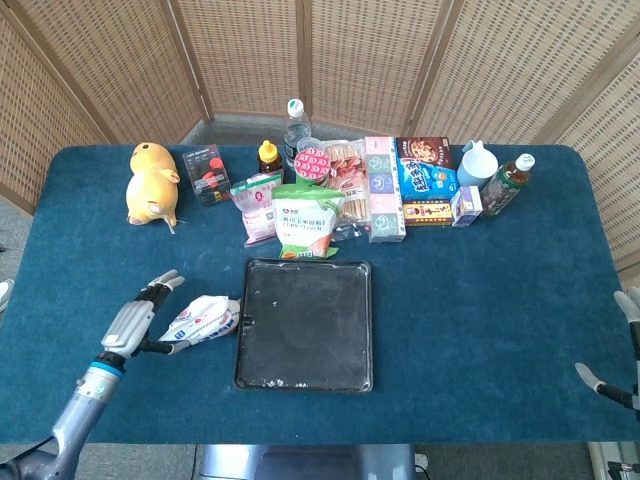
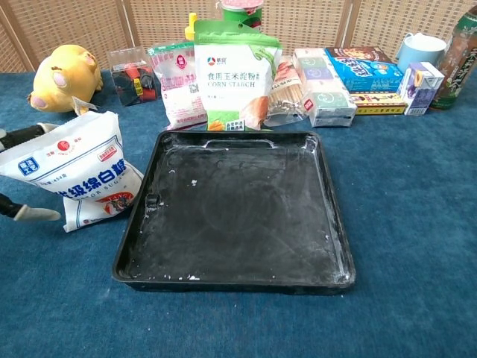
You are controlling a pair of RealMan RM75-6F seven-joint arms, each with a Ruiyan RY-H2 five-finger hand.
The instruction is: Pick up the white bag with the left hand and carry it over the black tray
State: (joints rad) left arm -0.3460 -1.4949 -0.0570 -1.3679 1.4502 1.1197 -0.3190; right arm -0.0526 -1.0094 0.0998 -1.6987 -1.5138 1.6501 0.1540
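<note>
White bag (image 1: 205, 319) lying on the blue table (image 1: 480, 290), just left of the black tray (image 1: 305, 323) and touching its left rim in the head view; standing propped and tilted in the chest view (image 2: 78, 170), red and blue print on its face. Not lifted — resting on the cloth.

Left hand (image 1: 140, 320) just left of the bag, fingers spread apart, thumb reaching toward the bag's near-left corner, upper fingers pointing toward its far side. In the chest view, only fingertips (image 2: 33, 215) at the left edge, one low beside the bag's near corner, others higher by its top-left edge. Contact with the bag hard to judge; nothing gripped.

Right hand (image 1: 622, 345) at the far right edge of the head view, mostly cut off, well apart from everything — visible fingers spread, holding nothing.

Tray empty save for whitish smears, a handle on its far rim.

Along the far side: yellow plush (image 1: 152, 183) at the left, then a row of packets, boxes and bottles, with a corn starch pouch (image 1: 306, 222) standing just beyond the tray. Wicker screens (image 1: 320, 60) behind the table.
</note>
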